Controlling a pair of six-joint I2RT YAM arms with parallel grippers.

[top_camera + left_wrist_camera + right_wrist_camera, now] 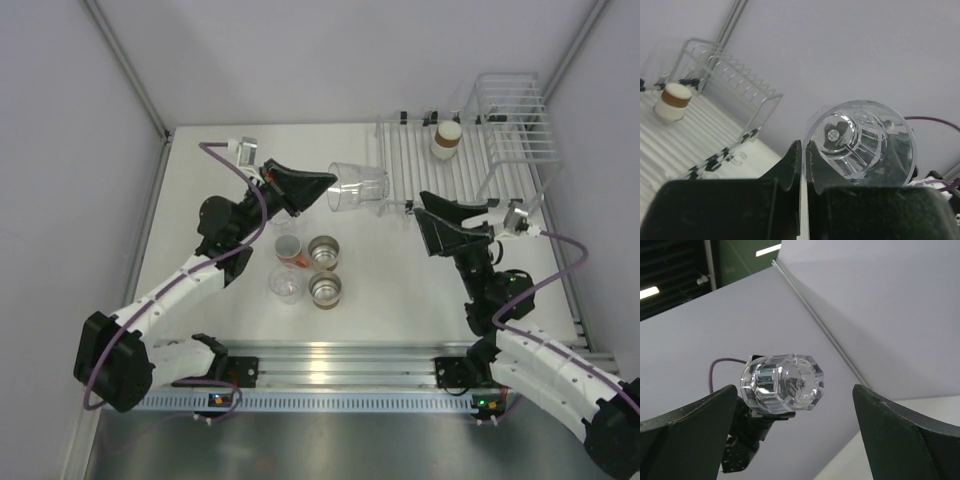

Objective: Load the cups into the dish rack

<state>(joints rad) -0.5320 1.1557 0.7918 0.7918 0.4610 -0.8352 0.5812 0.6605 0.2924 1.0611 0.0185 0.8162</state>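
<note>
clear cup [358, 187] held beside the far-right rack [420, 160]
left gripper [330, 183] pinches its rim, right gripper [428, 222] gapes wide, empty; turn it mouth-down before lowering.

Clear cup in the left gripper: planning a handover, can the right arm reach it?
Probably yes: the right gripper is open and faces the clear cup, nothing between them; the left gripper pinches only its rim.
</note>
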